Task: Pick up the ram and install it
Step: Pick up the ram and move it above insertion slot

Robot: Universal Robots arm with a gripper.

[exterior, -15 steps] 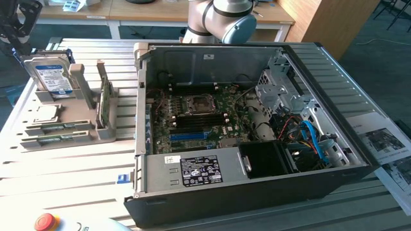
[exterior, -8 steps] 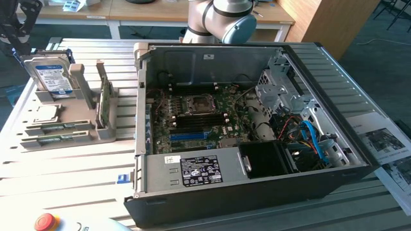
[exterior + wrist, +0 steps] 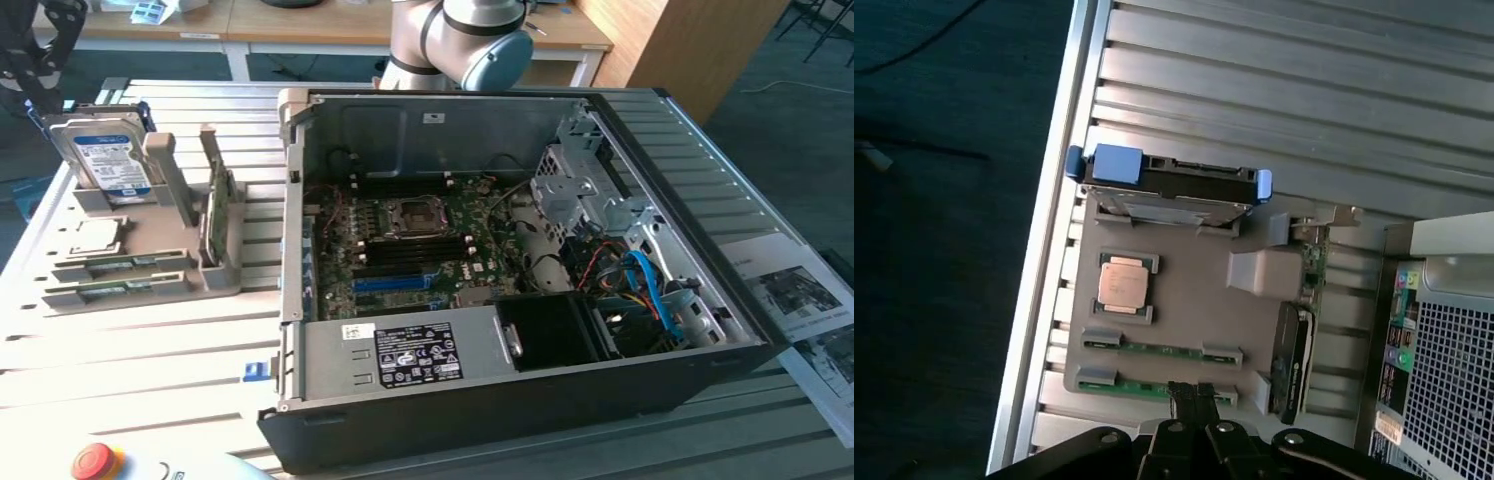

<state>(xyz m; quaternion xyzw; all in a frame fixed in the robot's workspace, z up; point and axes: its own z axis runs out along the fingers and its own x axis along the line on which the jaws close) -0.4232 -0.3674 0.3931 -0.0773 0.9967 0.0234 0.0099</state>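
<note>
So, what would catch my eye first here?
The big open computer case in the middle, its green board laid bare. At the exterior view's left, a grey holder carries a blue-labelled hard drive and a ram stick, with the shut gripper high over the holder.

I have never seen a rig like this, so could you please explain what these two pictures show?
A robot arm stands by an open computer case on a slatted metal table. One picture comes from a camera off the arm; the other looks down from the arm's wrist. A grey holder beside the case carries a hard drive, a processor chip, an upright expansion card, a ram stick and a second ram stick. The gripper is shut, holds nothing, and its tips sit over the second ram stick.
</note>
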